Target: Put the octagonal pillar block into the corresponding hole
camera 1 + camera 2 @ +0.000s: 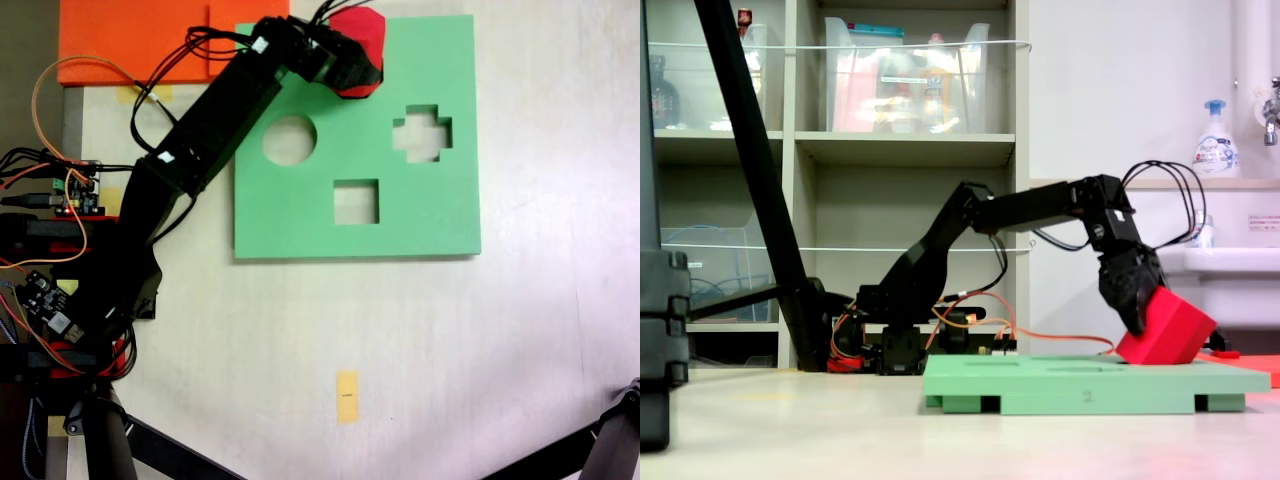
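Note:
The octagonal pillar block, a bright red foam prism, sits at the far middle of the green foam board. In a fixed view from the side, the block is tilted, its lower edge touching the board's top. My gripper is partly open at the block from above, black fingers against its left side. The corresponding hole is hidden under the block and gripper.
The board has a round cutout, a cross-shaped cutout and a square cutout. An orange foam sheet lies beyond the board's left corner. Circuit boards and wires crowd the arm's base. A yellow tape mark is on the table.

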You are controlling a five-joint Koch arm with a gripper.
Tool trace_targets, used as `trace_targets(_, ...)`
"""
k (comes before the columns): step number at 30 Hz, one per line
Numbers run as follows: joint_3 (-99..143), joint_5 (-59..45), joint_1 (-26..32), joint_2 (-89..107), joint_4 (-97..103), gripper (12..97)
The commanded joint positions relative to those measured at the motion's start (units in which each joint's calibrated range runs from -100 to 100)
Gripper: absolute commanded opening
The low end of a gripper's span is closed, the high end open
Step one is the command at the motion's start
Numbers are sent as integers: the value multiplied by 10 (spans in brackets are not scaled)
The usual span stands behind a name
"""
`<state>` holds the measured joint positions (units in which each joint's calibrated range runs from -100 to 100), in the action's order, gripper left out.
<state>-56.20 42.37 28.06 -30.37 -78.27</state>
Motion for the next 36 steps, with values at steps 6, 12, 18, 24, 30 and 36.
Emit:
trace_targets(6, -9, -4, 0, 3, -21, 362)
trace_targets(12, 2, 0, 0, 6, -66, 311)
trace_targets(18, 42, 5, 0, 58, -94, 311)
trace_targets(24, 161, 5, -2, 188, -53, 314)
trace_targets(30, 277, 5, -4, 265, 19, 315)
trace_targets(36, 277, 6, -4, 272, 23, 318)
